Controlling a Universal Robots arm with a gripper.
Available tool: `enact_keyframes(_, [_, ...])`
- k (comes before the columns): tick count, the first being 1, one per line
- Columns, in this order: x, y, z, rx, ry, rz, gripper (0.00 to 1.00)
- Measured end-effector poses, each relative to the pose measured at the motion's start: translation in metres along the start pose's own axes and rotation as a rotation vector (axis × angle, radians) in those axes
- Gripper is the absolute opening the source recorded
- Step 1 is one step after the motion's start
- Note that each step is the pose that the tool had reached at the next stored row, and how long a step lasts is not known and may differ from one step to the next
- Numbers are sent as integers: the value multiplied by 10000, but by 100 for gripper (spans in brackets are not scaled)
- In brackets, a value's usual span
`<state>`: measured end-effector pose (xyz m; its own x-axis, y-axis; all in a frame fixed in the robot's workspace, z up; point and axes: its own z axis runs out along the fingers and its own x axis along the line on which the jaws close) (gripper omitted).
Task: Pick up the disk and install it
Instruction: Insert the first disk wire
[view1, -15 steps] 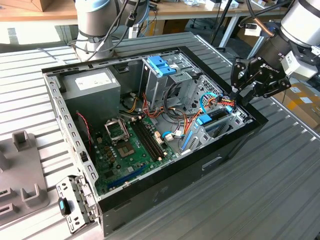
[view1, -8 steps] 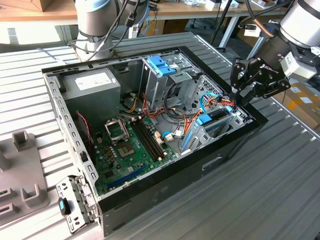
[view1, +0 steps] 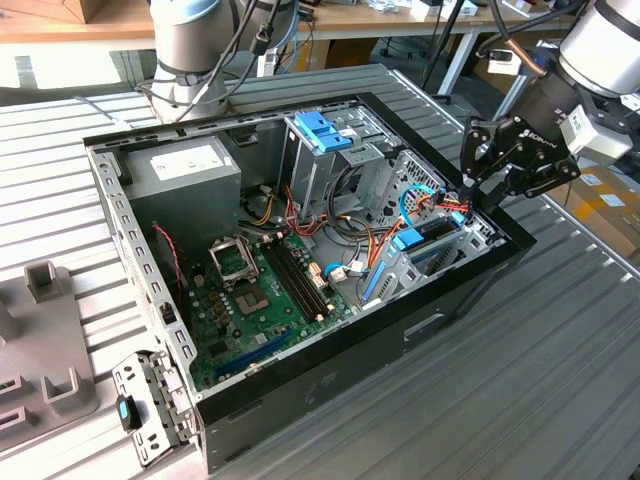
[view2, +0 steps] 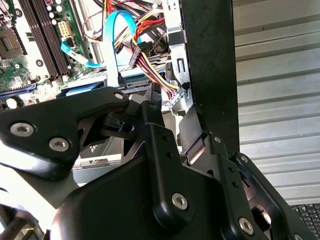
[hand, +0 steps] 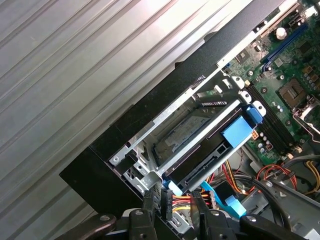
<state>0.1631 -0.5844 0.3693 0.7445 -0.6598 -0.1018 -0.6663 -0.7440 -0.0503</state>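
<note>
**Disk sits in the bay beneath the pincer**

One disk (hand: 210, 145), dark and flat with a blue rail tab, lies in the case's (view1: 440, 320) corner bay just below the one pincer (view1: 478, 195); its fingers are partly spread.

Black computer case (view1: 470, 290); green motherboard (view1: 250, 300); blue drive-cage handle (view1: 322, 130); grey ribbed table (view1: 520, 400); black end effector (view1: 480, 165).

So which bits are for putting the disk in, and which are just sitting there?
For the job:
- the claw, at the case's corner
- the drive cage beside it
- the blue-tabbed piece in that cage; I can't tell if it's the disk

Just lying about:
- power-supply box
- motherboard
- grey holder outside the case
</note>
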Motion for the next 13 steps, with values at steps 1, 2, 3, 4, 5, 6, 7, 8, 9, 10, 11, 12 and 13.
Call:
enact_keyframes(1, [0,0,2,4,2,35,42])
enact_keyframes(2, [1,0,4,8,5,79,42])
enact_keyframes(3, [1,-1,6,13,7,129,42])
enact_keyframes(4, [1,0,8,18,9,178,42])
enact_keyframes(5, [2,0,9,23,13,227,42])
enact_keyframes(6, [1,0,11,28,14,268,42])
enact_keyframes(7, [2,0,12,29,15,283,42])
enact_keyframes(8, [2,0,13,29,16,288,42])
enact_keyframes(9, [2,0,14,30,16,291,42])
enact_keyframes(10, [4,-1,18,30,15,290,42])
enact_keyframes(11, [4,0,19,30,16,290,42])
enact_keyframes(12, [5,0,20,30,15,290,42])
enact_keyframes(13, [5,1,21,31,14,290,42])
